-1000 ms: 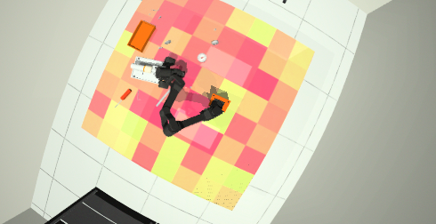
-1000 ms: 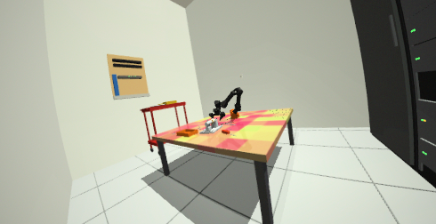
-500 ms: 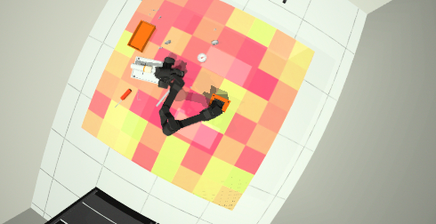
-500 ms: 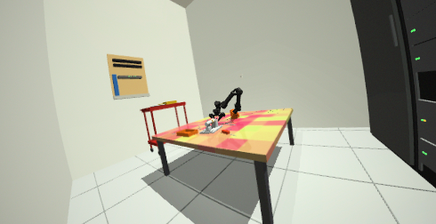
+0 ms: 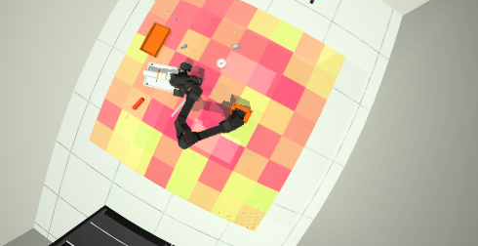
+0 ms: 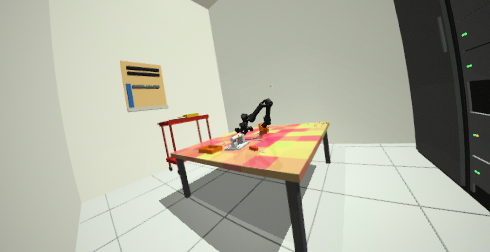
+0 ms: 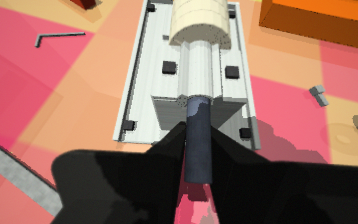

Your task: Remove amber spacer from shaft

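Note:
The white fixture with the housing (image 5: 150,74) (image 6: 237,143) stands on the table; its base plate (image 7: 150,65) shows in the wrist view. A thin amber spacer (image 5: 158,75) shows beside the housing in the top view, with a cream spacer (image 5: 163,76) (image 7: 200,17) on its near side. In the wrist view the amber spacer is hidden behind the cream one. The shaft's dark end (image 7: 198,150) sticks out of the near support block toward the arm. My gripper (image 7: 192,127) is shut on this dark end, one black finger on each side.
An orange tray (image 5: 155,39) (image 6: 210,149) (image 7: 325,22) lies beside the fixture. A hex key (image 7: 60,35), a bolt (image 7: 319,95) and a grey metal bar (image 5: 179,107) (image 7: 17,175) lie around it. A red-handled screwdriver (image 5: 139,103) and a white ring (image 5: 218,63) are also on the table.

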Robot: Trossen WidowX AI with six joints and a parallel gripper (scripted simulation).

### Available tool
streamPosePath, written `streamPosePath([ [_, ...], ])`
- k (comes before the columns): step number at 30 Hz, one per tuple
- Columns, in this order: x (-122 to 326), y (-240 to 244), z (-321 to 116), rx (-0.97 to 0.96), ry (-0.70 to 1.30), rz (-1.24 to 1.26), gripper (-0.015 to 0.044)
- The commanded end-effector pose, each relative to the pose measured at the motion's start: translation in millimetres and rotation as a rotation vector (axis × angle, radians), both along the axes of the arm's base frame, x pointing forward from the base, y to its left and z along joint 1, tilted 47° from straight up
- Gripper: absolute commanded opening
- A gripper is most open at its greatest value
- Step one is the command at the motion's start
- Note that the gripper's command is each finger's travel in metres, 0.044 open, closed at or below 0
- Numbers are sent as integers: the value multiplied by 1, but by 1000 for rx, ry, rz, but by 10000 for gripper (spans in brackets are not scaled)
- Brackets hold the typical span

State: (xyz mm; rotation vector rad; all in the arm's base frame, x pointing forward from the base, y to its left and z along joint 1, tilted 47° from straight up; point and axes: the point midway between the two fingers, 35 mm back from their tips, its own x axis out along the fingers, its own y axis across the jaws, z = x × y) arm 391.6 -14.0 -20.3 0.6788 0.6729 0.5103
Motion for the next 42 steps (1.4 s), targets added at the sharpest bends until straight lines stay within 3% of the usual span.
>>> streamPosePath([
  [1,-3,0,0,-1,1,-5,0],
  [42,-14,-2,-2,-1,1,-5,0],
])
